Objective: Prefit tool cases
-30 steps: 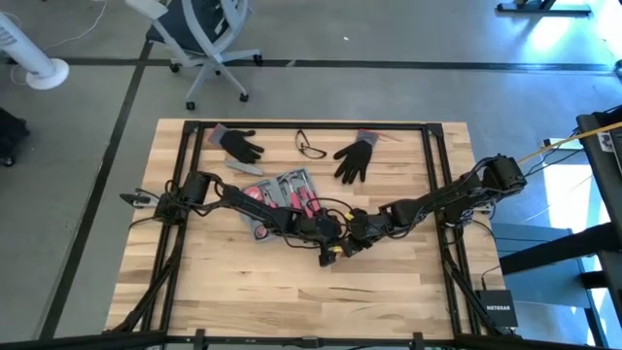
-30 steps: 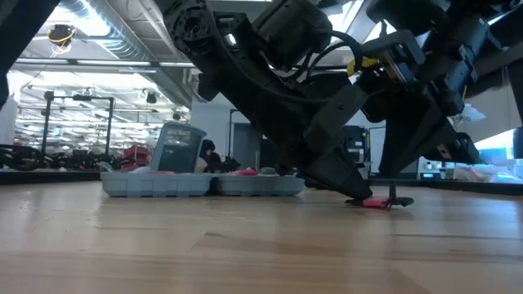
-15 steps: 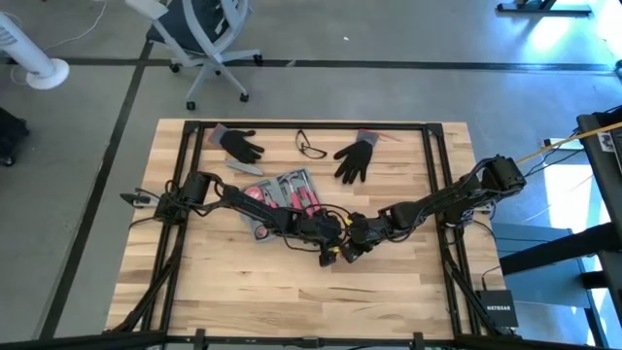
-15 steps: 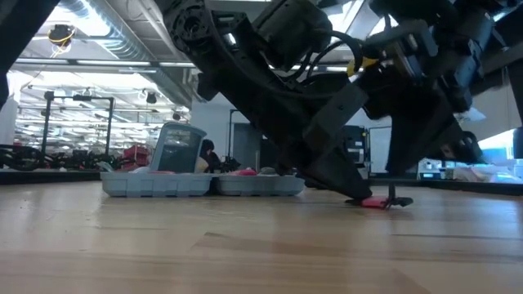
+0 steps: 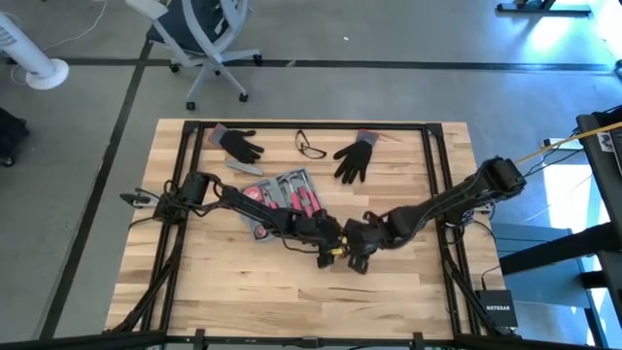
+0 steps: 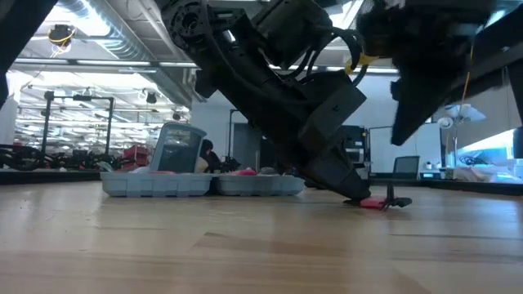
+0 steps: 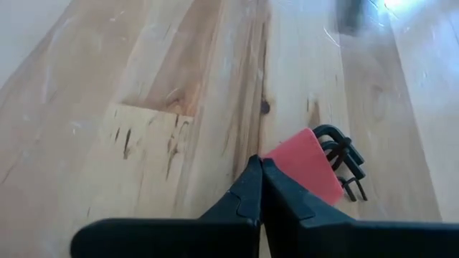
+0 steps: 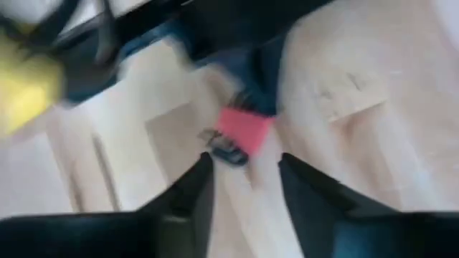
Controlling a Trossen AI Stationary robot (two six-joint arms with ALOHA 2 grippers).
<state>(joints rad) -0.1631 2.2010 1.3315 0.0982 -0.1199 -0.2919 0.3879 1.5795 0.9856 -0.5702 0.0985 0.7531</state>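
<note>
Since the earlier frame the right gripper (image 5: pixel 356 255) has lifted off the red key set (image 6: pixel 374 202) and its fingers have parted; it holds nothing. The left gripper (image 5: pixel 328 255), fingers pressed together, touches the set. The case (image 5: pixel 282 199) lies open behind it, toward the table's far-left corner, long axis diagonal, nearer the left arm.

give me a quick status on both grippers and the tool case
Left gripper shut, tips down at a red hex key set on the table. Right gripper open, raised above it. Tool case open behind the arms. Nothing blocking.
</note>
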